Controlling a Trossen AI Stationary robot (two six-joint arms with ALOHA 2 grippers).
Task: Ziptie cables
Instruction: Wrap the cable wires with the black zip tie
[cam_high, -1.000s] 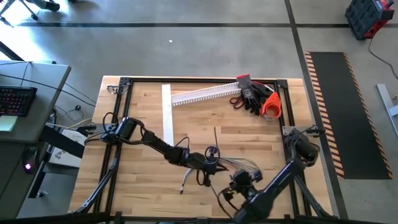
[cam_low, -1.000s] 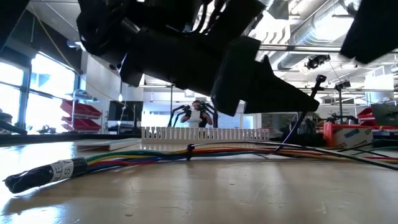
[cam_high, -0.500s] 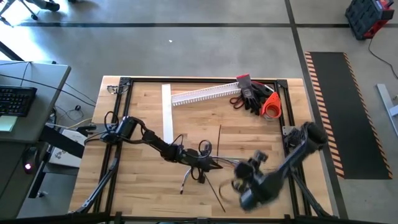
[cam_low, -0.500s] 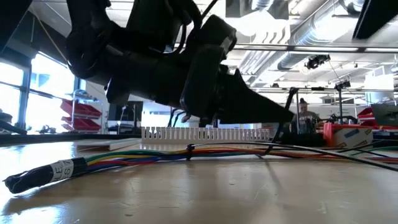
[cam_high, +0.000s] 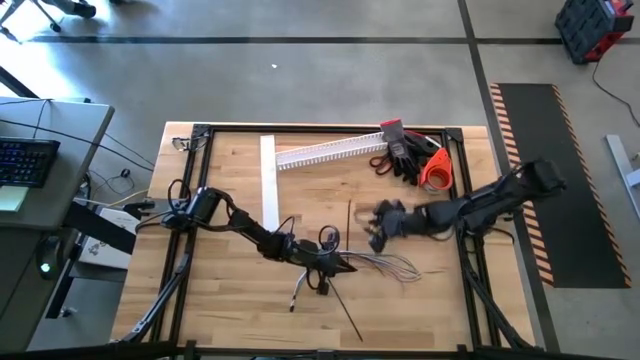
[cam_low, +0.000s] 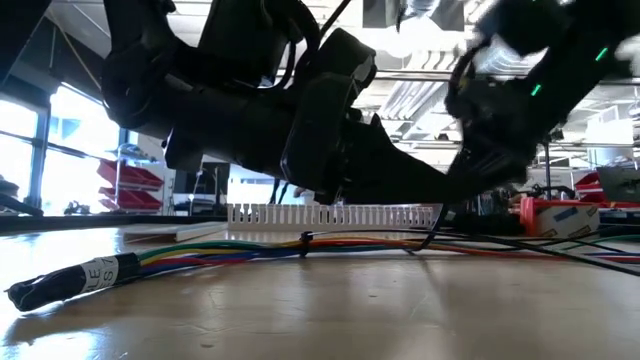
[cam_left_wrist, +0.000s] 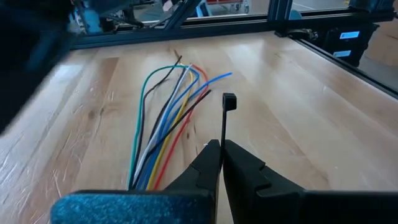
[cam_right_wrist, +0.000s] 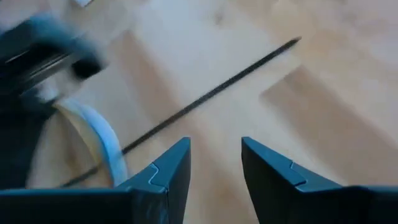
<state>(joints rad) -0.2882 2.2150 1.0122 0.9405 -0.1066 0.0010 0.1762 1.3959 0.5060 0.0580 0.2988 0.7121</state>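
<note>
The cables (cam_high: 385, 265) lie near mid-table as a bundle of thin coloured wires, their loose ends fanned out (cam_left_wrist: 168, 124). In the low view the bundle (cam_low: 250, 247) rests along the table with a labelled dark end (cam_low: 60, 280). My left gripper (cam_high: 340, 266) is low beside the bundle and is shut on a black ziptie (cam_left_wrist: 223, 124). My right gripper (cam_high: 378, 228) hovers open over the same ziptie's tail, which lies flat on the wood (cam_right_wrist: 211, 93). My left gripper (cam_left_wrist: 221, 146) pinches the ziptie's thin strip (cam_left_wrist: 223, 130) between its two fingertips, reaching in low from the table's left. The strip runs on past the fingertips, and its square head (cam_left_wrist: 229, 101) stands free above the wood next to the fanned wire ends.
A white slotted channel (cam_high: 325, 152) and a flat white strip (cam_high: 268, 180) lie toward the far side. Black and red gloves (cam_high: 405, 155) and an orange object (cam_high: 437, 170) sit at the far right corner. A black frame (cam_high: 462, 190) edges the table.
My right arm has swung fast from the table's near edge toward the far side, and its gripper is now over the ziptie's tail at mid-table. My left gripper has dipped lower beside the bundle, still shut on its ziptie.
</note>
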